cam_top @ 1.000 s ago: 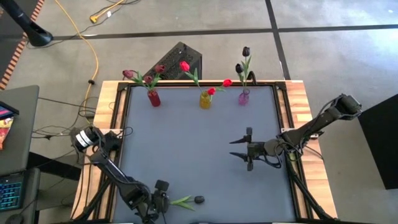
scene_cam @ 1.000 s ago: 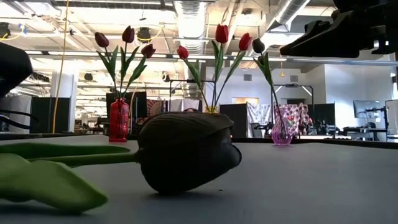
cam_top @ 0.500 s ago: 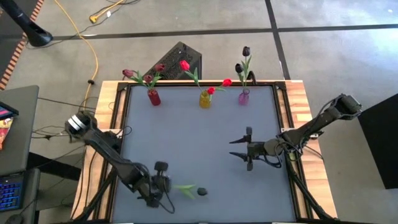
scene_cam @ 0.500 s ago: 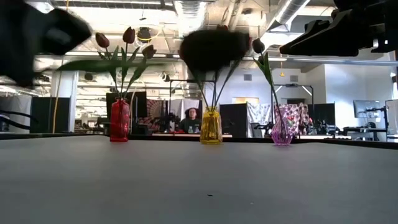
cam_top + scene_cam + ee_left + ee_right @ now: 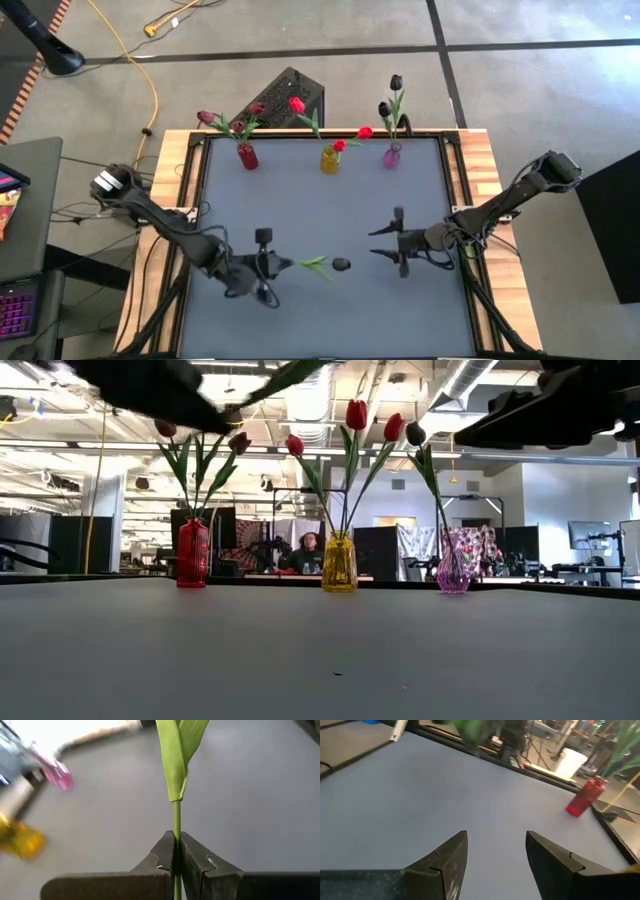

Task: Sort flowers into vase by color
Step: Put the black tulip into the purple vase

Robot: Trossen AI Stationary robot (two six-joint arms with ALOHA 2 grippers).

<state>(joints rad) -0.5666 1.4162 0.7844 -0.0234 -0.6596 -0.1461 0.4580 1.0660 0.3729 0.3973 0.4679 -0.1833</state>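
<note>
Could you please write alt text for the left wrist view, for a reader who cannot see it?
The left claw is shut on the thin green stem of a flower, its leaves reaching out over the grey table. A blurred pink vase and yellow vase stand farther off.

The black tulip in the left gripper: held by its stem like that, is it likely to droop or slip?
The black tulip probably sags little: its thin stem runs straight out from the left gripper. The dark head sits far from the grip, so it may swing. The closed fingers pinch the bare stem, so twisting seems possible.
</note>
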